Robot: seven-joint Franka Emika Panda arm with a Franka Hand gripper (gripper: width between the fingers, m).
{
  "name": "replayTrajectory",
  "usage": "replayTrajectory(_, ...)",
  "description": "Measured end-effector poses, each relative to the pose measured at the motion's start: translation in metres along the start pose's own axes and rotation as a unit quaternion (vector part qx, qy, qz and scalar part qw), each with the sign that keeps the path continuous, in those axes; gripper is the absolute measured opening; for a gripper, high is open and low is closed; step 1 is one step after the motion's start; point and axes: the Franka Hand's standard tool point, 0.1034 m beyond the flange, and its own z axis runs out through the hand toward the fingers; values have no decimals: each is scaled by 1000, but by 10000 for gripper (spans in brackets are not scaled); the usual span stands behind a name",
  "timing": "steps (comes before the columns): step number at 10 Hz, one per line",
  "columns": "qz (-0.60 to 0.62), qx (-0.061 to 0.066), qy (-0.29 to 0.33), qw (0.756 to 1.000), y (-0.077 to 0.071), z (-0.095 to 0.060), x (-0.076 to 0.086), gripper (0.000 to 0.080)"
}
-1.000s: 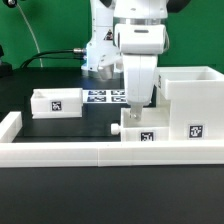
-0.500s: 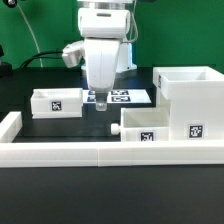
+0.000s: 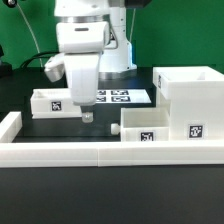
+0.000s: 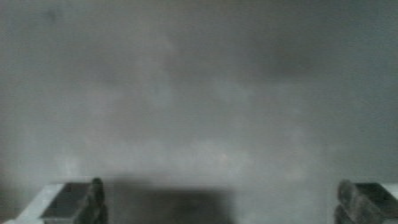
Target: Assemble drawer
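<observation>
The tall white housing [image 3: 188, 98] stands at the exterior view's right, with a tag on its front. One small white tray [image 3: 148, 123] lies right against its left side, behind the border wall. The other small tray [image 3: 54, 102] sits apart at the left. My gripper [image 3: 86, 115] hangs low over the black table, just right of the left tray and touching nothing. In the wrist view the gripper [image 4: 217, 205] shows its fingertips [image 4: 71, 204] wide apart over a blurred grey surface, with nothing between them.
A long low white border wall [image 3: 90, 151] runs along the front and turns back at the left end. The marker board [image 3: 118, 97] lies flat behind my gripper. A green backdrop and cables are at the back.
My gripper has moved from above the tray beside the housing toward the exterior view's left, past the marker board, to beside the left tray. The parts have not moved.
</observation>
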Motion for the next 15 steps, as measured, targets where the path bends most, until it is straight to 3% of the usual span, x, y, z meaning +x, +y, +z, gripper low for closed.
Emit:
replayTrajectory(2, 10, 7, 36, 999, -3, 9, -6, 649)
replayTrajectory(5, 60, 20, 51, 997, -3, 21, 38, 649)
replayTrajectory(6, 76, 23, 48, 996, -4, 23, 45, 649)
replayTrajectory(11, 158, 24, 29, 987, 2, 20, 54, 649)
replayTrajectory(15, 147, 22, 28, 988, 3, 21, 52, 649)
